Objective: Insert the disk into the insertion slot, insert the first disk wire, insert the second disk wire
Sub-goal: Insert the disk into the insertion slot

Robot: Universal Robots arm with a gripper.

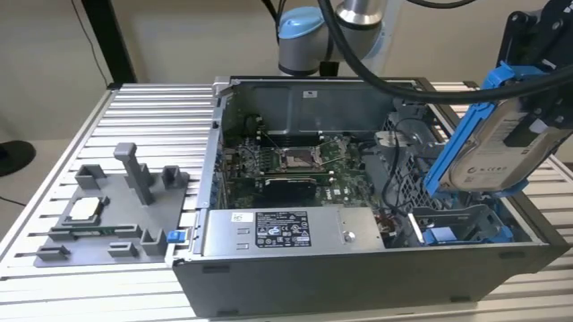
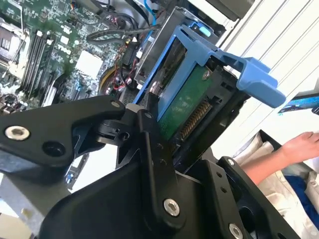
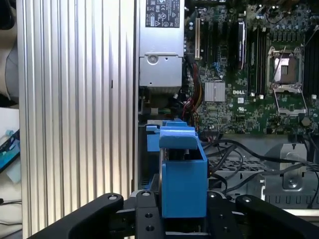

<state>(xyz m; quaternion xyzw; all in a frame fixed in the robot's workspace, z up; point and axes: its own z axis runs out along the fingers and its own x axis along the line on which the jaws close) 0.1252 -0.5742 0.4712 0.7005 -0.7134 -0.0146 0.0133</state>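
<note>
While its fingers clamp the disk from both sides, the gripper holds it tilted just above the insertion slot. The second wrist view shows the disk's green circuit board and a person's hand; the first wrist view shows the power supply.

Print too fine to read covers the white sticker on the power supply and the label on the disk, and white lettering marks the motherboard.
</note>
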